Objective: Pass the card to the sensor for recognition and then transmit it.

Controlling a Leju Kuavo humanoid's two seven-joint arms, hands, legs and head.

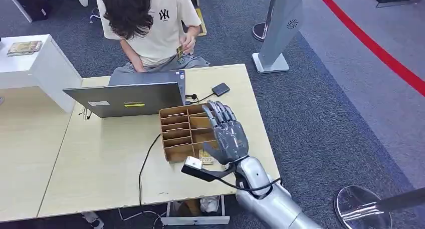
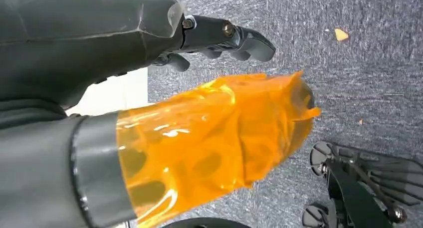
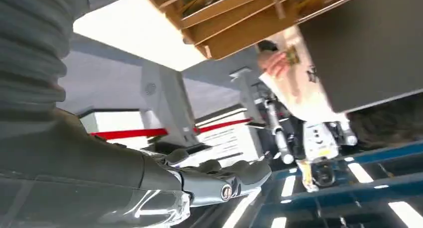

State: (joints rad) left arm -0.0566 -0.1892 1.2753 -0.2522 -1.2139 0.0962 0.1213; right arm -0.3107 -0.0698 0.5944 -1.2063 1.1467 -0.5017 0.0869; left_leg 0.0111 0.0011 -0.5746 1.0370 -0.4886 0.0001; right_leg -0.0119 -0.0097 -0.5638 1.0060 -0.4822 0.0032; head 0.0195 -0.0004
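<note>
A brown cardboard divider box (image 1: 184, 133) sits on the light wooden table (image 1: 100, 164), near the table's right edge and just in front of the open grey laptop (image 1: 125, 98). Its slots run in two columns; thin cards stand in several of them, too small to read. The right hand (image 1: 228, 131) hovers over the box's right column, fingers straight and spread, holding nothing. A yellowish card (image 1: 206, 157) lies flat on the table, touching the box's near right corner, partly under the palm. At the table's far edge a seated person (image 1: 150, 23) holds another small card (image 1: 179, 51). A small black sensor pad (image 1: 220, 88) lies by the far right corner, cabled toward the laptop. The right wrist view adds the box's slots (image 3: 239, 13) seen close. The left wrist view shows the left hand (image 2: 164, 88) over grey carpet, its thumb wrapped in orange film, its dark fingers (image 2: 239, 38) extended and gripping nothing.
</note>
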